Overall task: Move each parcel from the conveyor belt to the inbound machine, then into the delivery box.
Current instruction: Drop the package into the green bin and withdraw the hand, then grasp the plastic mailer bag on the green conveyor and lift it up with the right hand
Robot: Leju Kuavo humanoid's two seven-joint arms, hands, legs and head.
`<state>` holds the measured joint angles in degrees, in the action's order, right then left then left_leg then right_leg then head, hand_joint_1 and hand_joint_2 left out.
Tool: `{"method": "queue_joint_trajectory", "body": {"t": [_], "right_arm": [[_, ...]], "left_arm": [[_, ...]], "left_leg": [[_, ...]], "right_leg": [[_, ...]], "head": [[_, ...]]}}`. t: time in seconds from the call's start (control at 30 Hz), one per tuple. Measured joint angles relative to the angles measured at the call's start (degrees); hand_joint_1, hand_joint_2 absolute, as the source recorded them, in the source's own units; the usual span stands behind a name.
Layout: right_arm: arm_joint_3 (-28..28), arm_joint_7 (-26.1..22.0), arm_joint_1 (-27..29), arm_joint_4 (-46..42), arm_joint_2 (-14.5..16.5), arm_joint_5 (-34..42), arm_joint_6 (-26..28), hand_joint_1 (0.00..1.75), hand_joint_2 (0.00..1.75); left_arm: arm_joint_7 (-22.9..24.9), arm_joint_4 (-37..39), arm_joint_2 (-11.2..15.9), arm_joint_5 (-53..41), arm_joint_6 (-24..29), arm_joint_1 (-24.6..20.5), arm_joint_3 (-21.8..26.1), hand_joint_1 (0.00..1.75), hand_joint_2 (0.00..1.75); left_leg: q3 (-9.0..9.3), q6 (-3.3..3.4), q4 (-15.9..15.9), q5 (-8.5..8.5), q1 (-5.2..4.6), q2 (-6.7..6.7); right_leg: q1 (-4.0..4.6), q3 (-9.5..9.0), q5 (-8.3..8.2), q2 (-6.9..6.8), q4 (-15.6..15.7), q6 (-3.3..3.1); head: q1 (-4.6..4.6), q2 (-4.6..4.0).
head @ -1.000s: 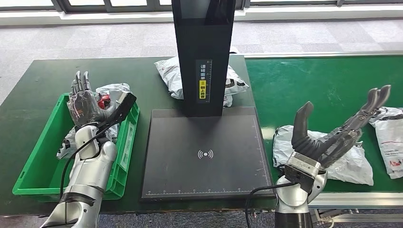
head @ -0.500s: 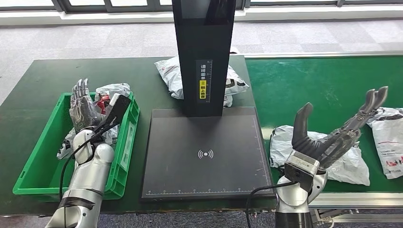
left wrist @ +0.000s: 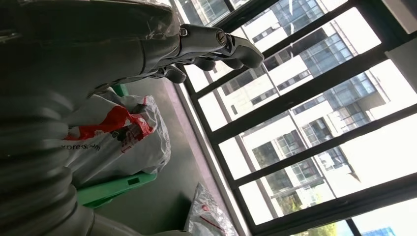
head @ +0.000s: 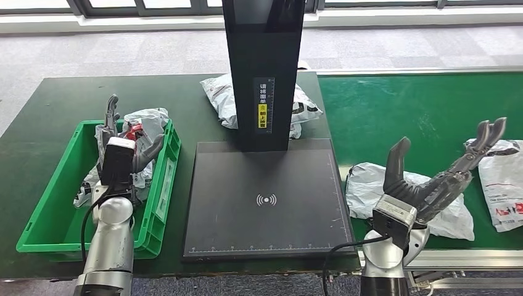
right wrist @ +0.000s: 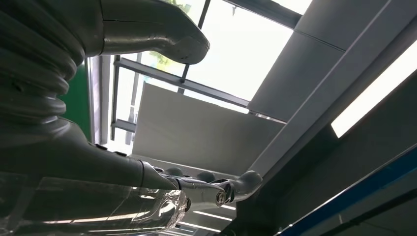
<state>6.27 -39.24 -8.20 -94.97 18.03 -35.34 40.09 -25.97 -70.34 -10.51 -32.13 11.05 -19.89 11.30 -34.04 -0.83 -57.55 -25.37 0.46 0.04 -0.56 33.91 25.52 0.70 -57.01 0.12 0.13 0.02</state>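
1. The step in hand looks like picking up the next parcel. The right hand (head: 432, 182) is up in the air over a white parcel (head: 370, 185) on the green conveyor belt (head: 419, 105). Its fingers are spread wide and it holds nothing.

2. The left hand (head: 123, 145) is over the far end of the green delivery box (head: 43, 216). Its fingers are loose and apart, and it holds nothing. A parcel with red print (head: 145, 120) lies in the box under it, so that one looks done.

3. The flat black pad of the inbound machine (head: 265, 197) sits in the middle, between the box and the belt. No parcel is on the pad. Another white parcel (head: 302, 105) lies far back behind the machine's black post. One more parcel (head: 502, 185) lies at the right end of the belt.

4. Next, I think the right hand must come down onto the near white parcel, close on it, and carry it left to the pad. The bag looks soft and crinkly, so the fingers may slip.

5. Since 1 second ago, the left arm has turned and pulled back toward the robot. The white parcel on the belt has slid a little to the left. The right hand has dropped a little.
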Motion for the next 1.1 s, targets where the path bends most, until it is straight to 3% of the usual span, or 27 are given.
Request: {"method": "queue_joint_trajectory", "body": {"t": [0.13,0.2,0.37,0.43,0.63,0.87,1.1], "right_arm": [[3.7,5.2,0.3,2.8,-0.1,-10.5,0.0,0.00,1.75],[6.0,10.4,0.4,5.3,-0.3,-18.5,0.0,0.00,1.75],[9.8,35.3,-0.1,13.2,-2.1,-40.5,-2.6,0.00,1.75],[10.2,40.7,-0.4,15.7,-3.1,-43.9,-3.9,0.00,1.75],[11.0,49.8,-1.7,21.1,-5.5,-47.2,-9.6,0.00,1.75],[11.7,51.8,-2.4,25.3,-8.3,-44.5,-13.1,0.00,1.75],[12.6,55.2,-3.3,29.9,-10.1,-42.1,-24.6,0.00,1.75]], "left_arm": [[-5.6,-6.0,-0.3,8.1,-2.8,2.8,-1.5,0.00,1.75],[-8.1,-9.9,-0.5,13.6,-5.4,4.4,-2.0,0.00,1.75],[-11.0,-19.7,-1.3,26.5,-12.8,8.0,-2.1,0.00,1.75],[-11.1,-22.8,-1.6,28.9,-14.4,8.9,-2.0,0.00,1.75],[-11.2,-28.1,-2.6,33.9,-19.0,10.0,-1.2,0.00,1.75],[-11.0,-32.4,-3.5,35.2,-22.6,10.1,-0.7,0.00,1.75],[-10.8,-33.2,-3.6,34.5,-23.8,9.9,-0.6,0.00,1.75]], "left_leg": [[0.00,0.01,0.0,-0.01,0.02,0.00],[-0.01,0.01,0.0,-0.01,0.02,-0.01],[-0.04,0.04,0.0,-0.02,0.02,-0.09],[-0.05,0.04,0.0,-0.03,0.01,-0.15],[-0.05,0.04,0.0,-0.02,0.01,-0.19],[-0.05,0.05,0.0,-0.01,0.01,-0.24],[-0.05,0.05,0.0,-0.01,0.01,-0.24]], "right_leg": [[-0.02,-0.02,0.00,-0.01,0.0,0.00],[-0.03,-0.04,0.00,-0.02,0.0,0.01],[-0.05,-0.07,0.03,-0.12,0.0,0.04],[-0.06,-0.07,0.03,-0.19,0.0,0.05],[-0.05,-0.08,0.03,-0.28,0.0,0.05],[-0.07,-0.08,0.03,-0.31,0.0,0.05],[-0.07,-0.08,0.03,-0.32,0.0,0.05]], "head": [[0.01,0.00],[0.00,0.00],[-0.01,0.00],[-0.01,0.00],[0.01,0.00],[-0.01,0.00],[-0.01,0.00]]}}
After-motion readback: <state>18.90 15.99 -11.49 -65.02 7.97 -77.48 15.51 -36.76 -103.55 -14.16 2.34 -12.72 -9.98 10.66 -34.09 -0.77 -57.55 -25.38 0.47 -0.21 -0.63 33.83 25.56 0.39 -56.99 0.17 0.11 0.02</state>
